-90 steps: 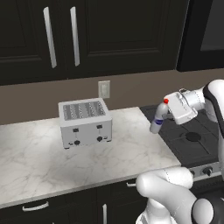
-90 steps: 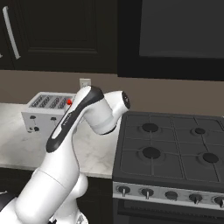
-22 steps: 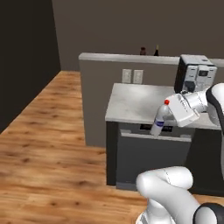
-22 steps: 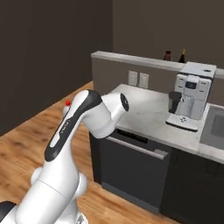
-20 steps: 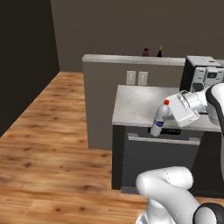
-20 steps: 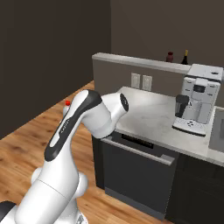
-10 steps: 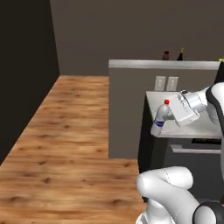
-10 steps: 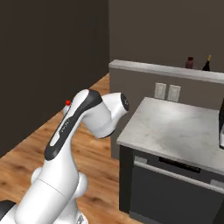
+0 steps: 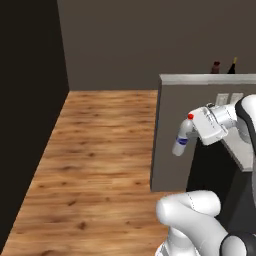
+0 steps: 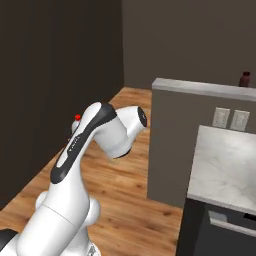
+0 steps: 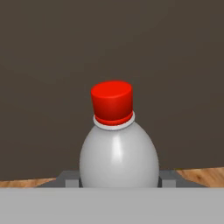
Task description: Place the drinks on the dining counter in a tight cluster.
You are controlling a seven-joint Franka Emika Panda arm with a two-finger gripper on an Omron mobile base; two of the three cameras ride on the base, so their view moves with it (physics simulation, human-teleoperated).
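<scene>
The wooden floor (image 9: 100, 160) takes up most of the ground ahead, with a dark wall (image 9: 150, 40) closing off the far side. To the right stands the grey end panel (image 9: 172, 135) of the raised ledge (image 9: 210, 77). On top of that ledge sit the squat maroon bottle (image 9: 215, 67) and the dark wine bottle (image 9: 233, 65), close beside each other. A marble counter (image 10: 225, 170) lies lower, in front of the panel, in the right base view.

The white arm (image 10: 90, 145) is folded back on itself, elbow high, with the wrist turned so the tool (image 9: 197, 131) faces sideways, away from the ledge. The small pale bottle (image 9: 183, 135) hangs in the air in front of the end panel, tilted with its red cap (image 11: 112, 101) uppermost. It is well below the ledge top and apart from the other two drinks.

The tool is closed on the pale bottle's body, with dark finger tips (image 11: 70, 178) showing on either side of it in the hand view (the contact itself sits low in that view and is partly cut off).

Risks, as judged:
- The bottle is carried tilted and gripped high, so a sharp swing could slip or rotate it in the grip.
- It hangs near the panel's corner, so a lift made too close could strike the ledge edge.
- A placement made carelessly beside the two standing bottles could knock one over.
</scene>
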